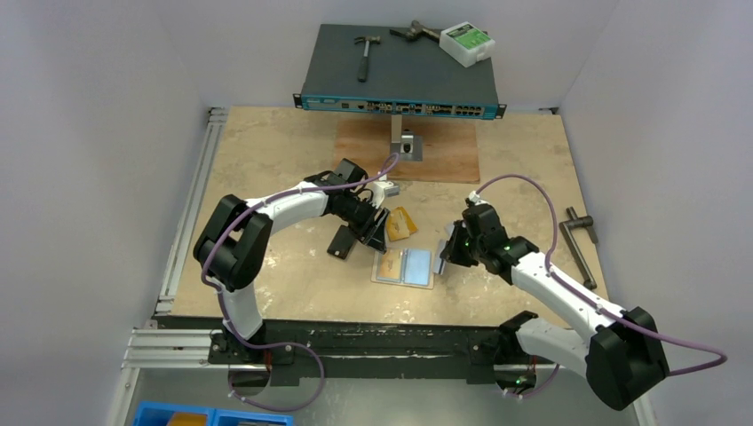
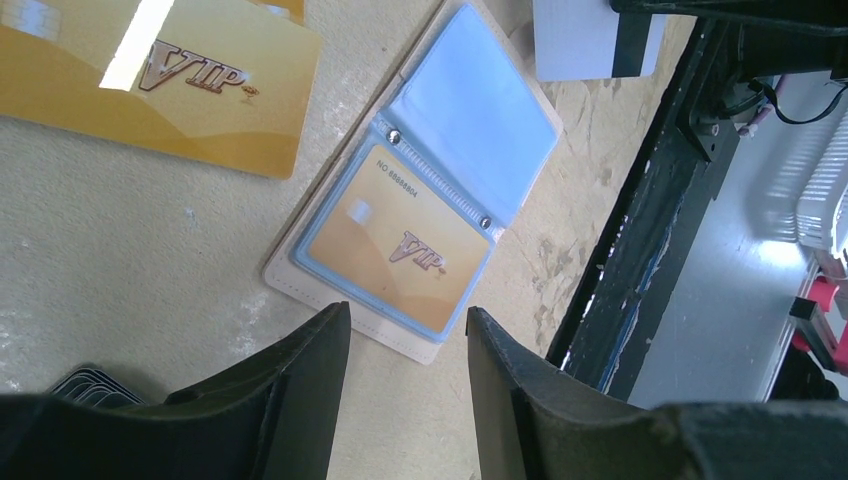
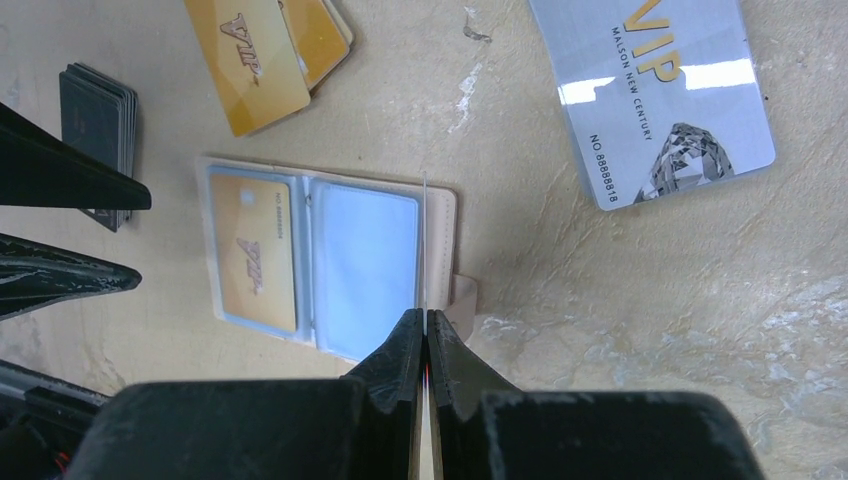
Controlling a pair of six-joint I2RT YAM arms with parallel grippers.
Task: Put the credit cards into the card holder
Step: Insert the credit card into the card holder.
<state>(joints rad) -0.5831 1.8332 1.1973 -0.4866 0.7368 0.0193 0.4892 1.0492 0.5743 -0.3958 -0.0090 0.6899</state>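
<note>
The beige card holder [image 1: 404, 267] lies open on the table, an orange-yellow card [image 3: 252, 250] in its left clear pocket and its right bluish pocket [image 3: 365, 265] empty. My right gripper [image 3: 425, 318] is shut on a thin card [image 3: 424, 240], seen edge-on, standing over the holder's right edge by the snap tab. My left gripper [image 2: 408, 320] is open with nothing between its fingers, just off the holder's [image 2: 440, 200] left side. Loose orange-yellow cards [image 1: 401, 224] lie behind the holder. A black card stack [image 1: 342, 241] sits to the left. A silver-grey card [image 3: 665, 95] lies to the right.
A network switch [image 1: 400, 75] stands at the back with a hammer [image 1: 364, 53], pliers [image 1: 413, 31] and a white box [image 1: 468, 43] on it. A wooden board [image 1: 444, 155] with a metal bracket [image 1: 407, 142] lies before it. A metal crank [image 1: 582, 240] sits at the right.
</note>
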